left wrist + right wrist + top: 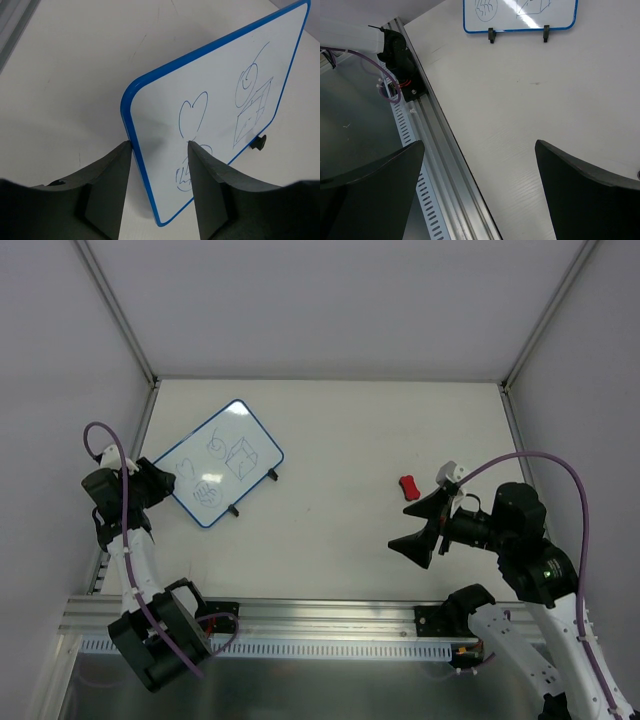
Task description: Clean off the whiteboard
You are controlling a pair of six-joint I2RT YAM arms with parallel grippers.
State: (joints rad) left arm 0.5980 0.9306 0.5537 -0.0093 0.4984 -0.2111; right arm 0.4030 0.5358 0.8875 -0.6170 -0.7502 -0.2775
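The whiteboard (222, 462), white with a blue rim and blue doodles, lies at the table's far left on two small black feet (234, 510). My left gripper (163, 481) stands open astride its near left corner. In the left wrist view the board (225, 100) passes between the fingers: one fingertip (125, 150) meets the blue rim, the other (196, 150) sits over the drawn face. The red eraser (408, 487) lies on the table at the right. Just below it my right gripper (421, 527) hovers wide open and holds nothing. The right wrist view shows the board (520, 12) far off.
An aluminium rail (320, 615) runs along the near table edge and passes under the right gripper (480, 145) as a slotted rail (435, 150). Grey enclosure walls stand at left, right and back. The left arm's base (395, 50) sits on the rail.
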